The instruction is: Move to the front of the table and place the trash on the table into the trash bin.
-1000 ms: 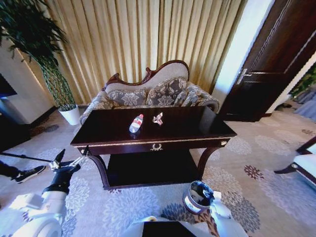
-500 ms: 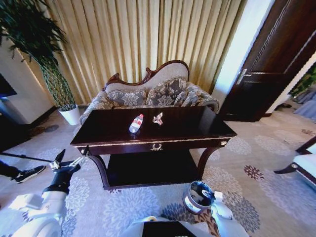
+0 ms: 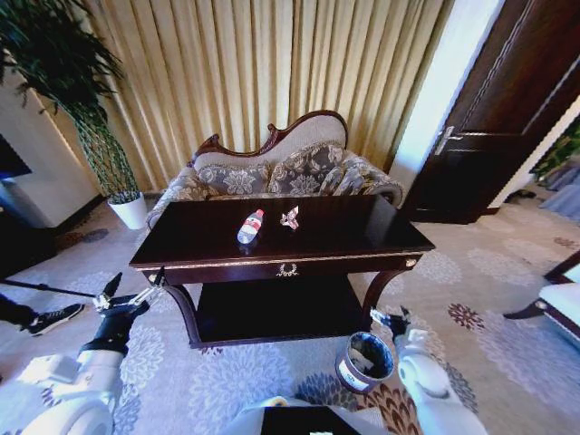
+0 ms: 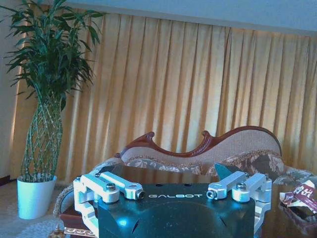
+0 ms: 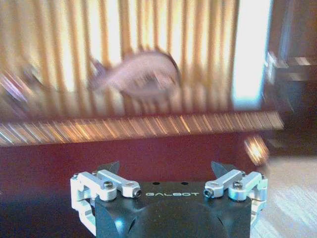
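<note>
The dark wooden table (image 3: 362, 231) stands in front of me in the head view. On its top lie a clear bottle (image 3: 250, 226) with a red cap and a small pinkish wrapper scrap (image 3: 290, 217) beside it. That wrapper scrap (image 4: 300, 193) also shows in the left wrist view. The trash bin (image 3: 364, 361) stands on the carpet below the table's front right leg. My left gripper (image 3: 134, 284) (image 4: 173, 179) hangs open and empty beside the table's front left corner. My right gripper (image 3: 391, 317) (image 5: 166, 168) is open and empty just above and behind the bin, facing the table's front.
A floral sofa (image 3: 272, 172) stands behind the table against gold curtains. A plant in a white pot (image 3: 130, 210) is at the back left. A dark door (image 3: 507, 118) is at the right, a chair (image 3: 562, 299) at the far right. A person's shoe (image 3: 50, 317) lies at the left.
My right arm has risen and swung forward from low beside the bin to just above its far side. The left arm, bottle and wrapper have not moved.
</note>
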